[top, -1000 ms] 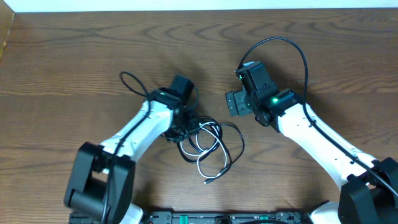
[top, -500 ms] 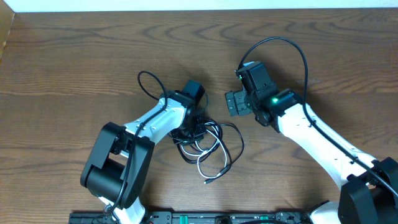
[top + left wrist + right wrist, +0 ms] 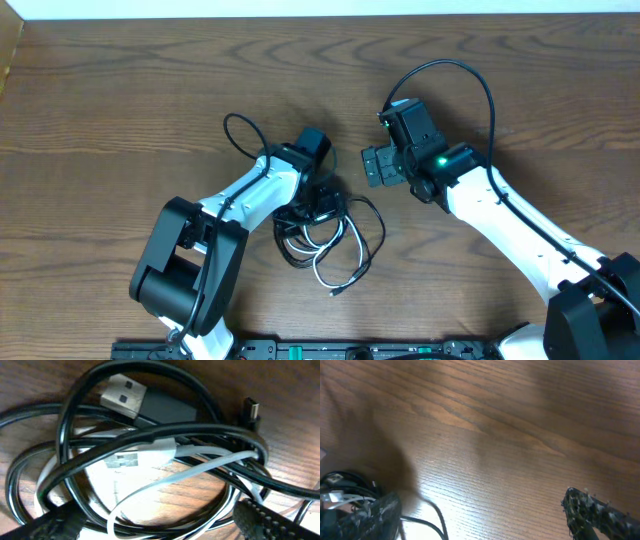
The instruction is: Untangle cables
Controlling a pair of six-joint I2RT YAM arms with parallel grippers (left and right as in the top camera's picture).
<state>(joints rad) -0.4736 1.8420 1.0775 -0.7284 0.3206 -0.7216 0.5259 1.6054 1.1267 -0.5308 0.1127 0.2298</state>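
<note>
The table (image 3: 110, 90) is dark brown with a wavy wood grain. The white cable (image 3: 165, 450) is plain. The black cables (image 3: 210, 429) are glossy.

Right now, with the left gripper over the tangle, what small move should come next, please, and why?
Probably lower the left gripper slightly and close on the white cable: its fingers stand open astride the tangled cables, holding nothing, while the right gripper hangs open over bare table.
</note>
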